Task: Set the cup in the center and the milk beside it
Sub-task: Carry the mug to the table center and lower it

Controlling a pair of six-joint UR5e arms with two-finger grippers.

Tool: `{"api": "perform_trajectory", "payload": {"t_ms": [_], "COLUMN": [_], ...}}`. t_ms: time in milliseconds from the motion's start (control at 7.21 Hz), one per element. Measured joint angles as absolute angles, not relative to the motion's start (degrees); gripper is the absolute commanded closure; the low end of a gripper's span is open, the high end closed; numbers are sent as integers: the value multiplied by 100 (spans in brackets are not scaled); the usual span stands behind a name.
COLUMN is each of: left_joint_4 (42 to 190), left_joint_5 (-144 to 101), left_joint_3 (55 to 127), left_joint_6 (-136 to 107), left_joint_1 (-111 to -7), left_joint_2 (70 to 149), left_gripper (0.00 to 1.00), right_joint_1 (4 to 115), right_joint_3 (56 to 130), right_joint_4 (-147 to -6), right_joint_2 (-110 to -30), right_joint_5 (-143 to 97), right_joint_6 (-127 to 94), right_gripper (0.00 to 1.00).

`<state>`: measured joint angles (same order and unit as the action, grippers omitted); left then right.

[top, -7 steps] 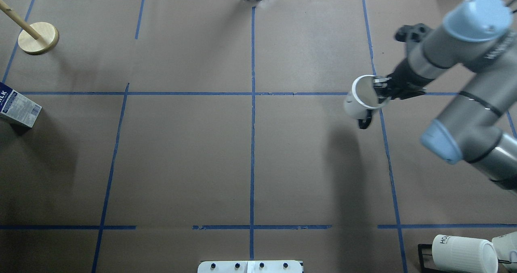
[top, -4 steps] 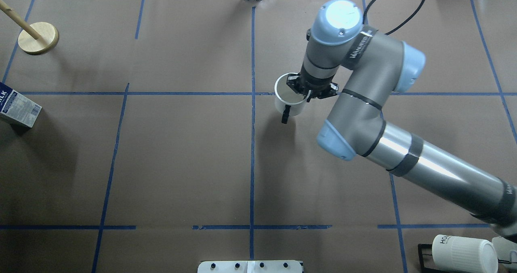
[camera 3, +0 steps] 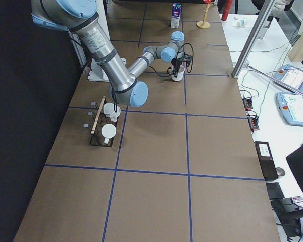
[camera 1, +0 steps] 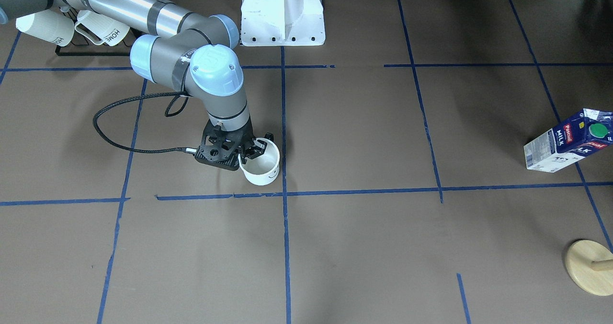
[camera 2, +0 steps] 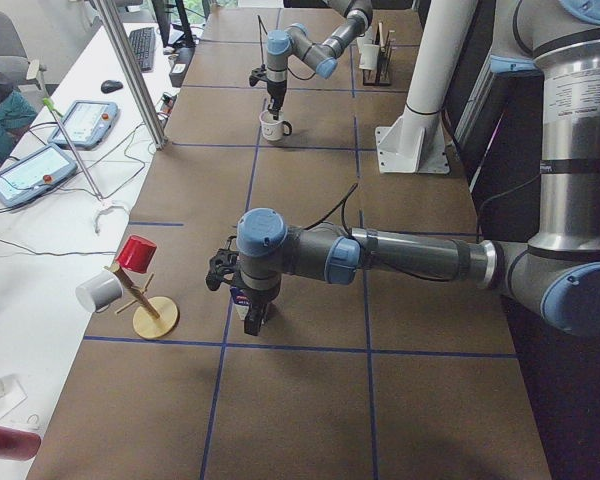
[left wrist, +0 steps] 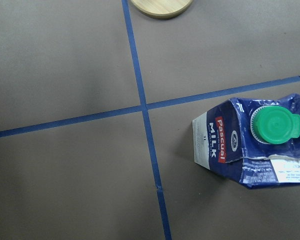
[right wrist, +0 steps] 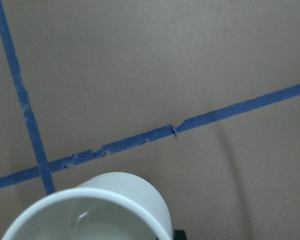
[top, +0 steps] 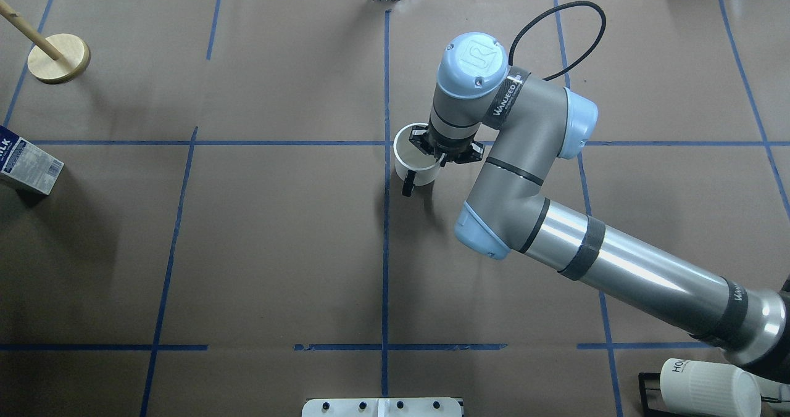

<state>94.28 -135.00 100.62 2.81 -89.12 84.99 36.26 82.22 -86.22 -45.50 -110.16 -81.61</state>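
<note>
Front camera: the right gripper [camera 1: 249,154] pinches the rim of the cup [camera 1: 261,167], which sits upright just beside the center [camera 1: 284,193]. The milk [camera 1: 567,142] stands well apart. Left-side camera: the left gripper [camera 2: 250,314] hangs over the milk, its grip impossible to tell.

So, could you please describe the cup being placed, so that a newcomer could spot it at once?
Find the central crossing of blue tape; just to its right in the overhead view, the right gripper holds the cup by its rim. It is smooth white with a small black handle, unlike the ribbed HOME mugs.
</note>
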Motion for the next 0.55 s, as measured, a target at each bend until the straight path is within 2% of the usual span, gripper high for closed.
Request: {"api": "perform_trajectory", "payload": {"t_ms": [139,277,416,555], "left_joint_4": [9430,9430,9431,9431], "left_joint_5": [-13500,-13500,-13500,-13500], "left_joint_3": [10059,10056,10052,10051], "left_joint_6": [281,281,281,281], "left_joint_1": [-8912,-8912,-8912,-8912], "left_joint_2": [8499,8499,8499,8499], "left_gripper": [0,0,0,0], "right_joint_1": [3582,3553,3542,3536], "right_joint_3": [8078,8002,7981,7989], "right_joint_4": [-8617,-8616,-8617,-8616], "right_joint_2": [-4448,-4397,-4379,-4387], "right_joint_5": [-10951,-10899,-10877,-10871], "right_joint_6": [-8226,-8245,-8241,-8217], "right_gripper": [100,74,1,0]}}
